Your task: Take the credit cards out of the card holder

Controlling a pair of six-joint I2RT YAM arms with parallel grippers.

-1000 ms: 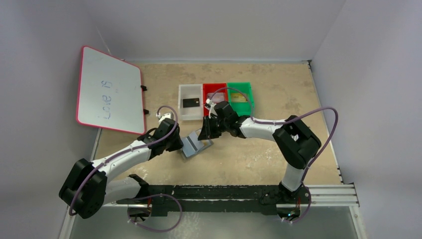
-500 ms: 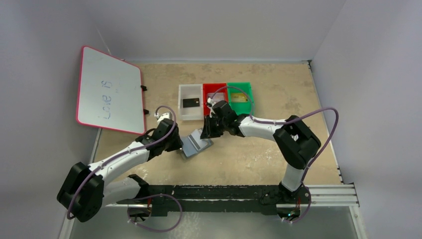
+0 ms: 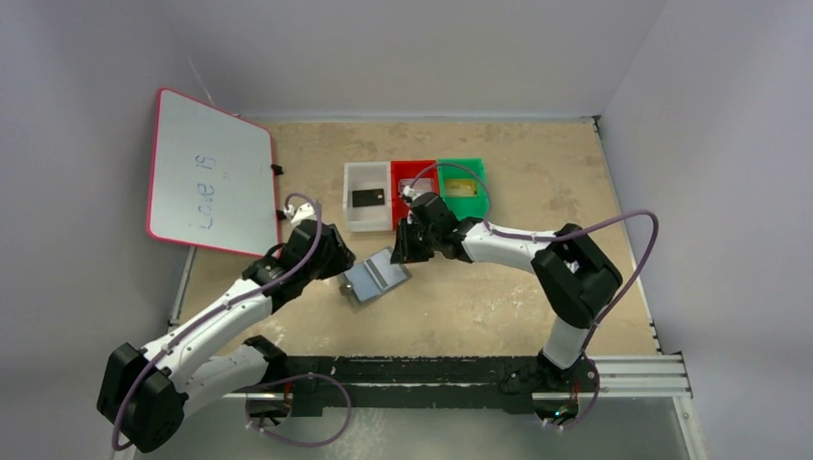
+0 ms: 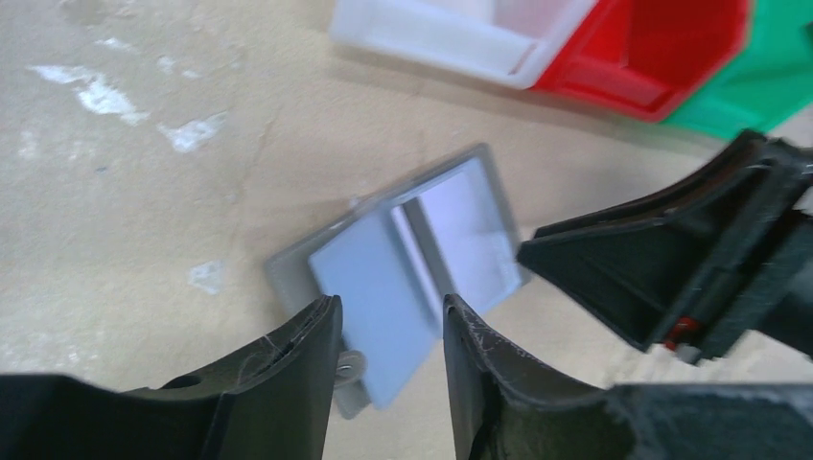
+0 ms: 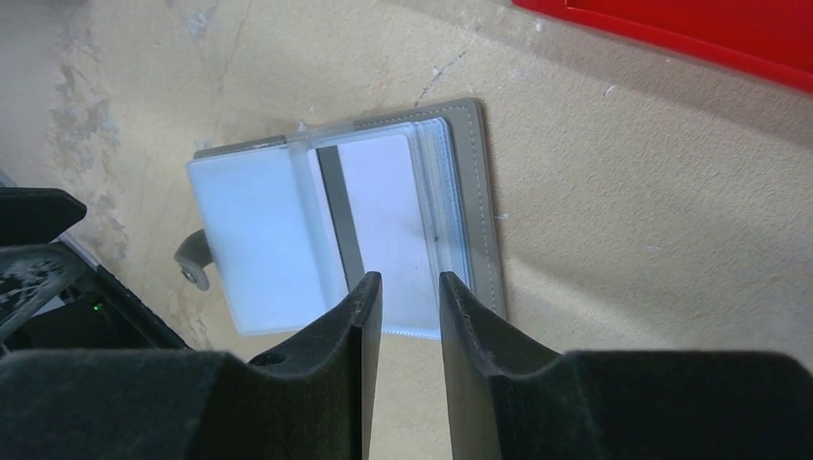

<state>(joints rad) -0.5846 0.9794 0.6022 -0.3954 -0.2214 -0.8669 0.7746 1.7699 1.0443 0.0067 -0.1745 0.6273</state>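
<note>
- The grey card holder (image 5: 288,240) lay spread open and flat on the tan table (image 3: 499,297), just in front of the trays, its glossy clear pockets facing up and showing a white card with a dark stripe.
- The left gripper (image 4: 388,307) hovered over the holder's near flap, jaws apart with nothing pinched between them.
- The right gripper (image 5: 407,280) hung above the opposite flap, jaws narrowly parted and likewise holding nothing.
- A black card (image 3: 367,198) sat in the white tray (image 3: 349,196), a silvery card (image 3: 414,185) in the red tray (image 3: 414,165) and a gold card (image 3: 461,188) in the green tray (image 3: 482,192), so the emptying looked close to finished.
- The holder appeared light and floppy, likely to skid on the table or fold along its spine unless one arm pinned a cover edge.
- Its film pockets looked slick and thin, so any card left inside would best be taken by its exposed short edge.
- The cards themselves seemed stiff, smooth and hard to lift once lying flat.
</note>
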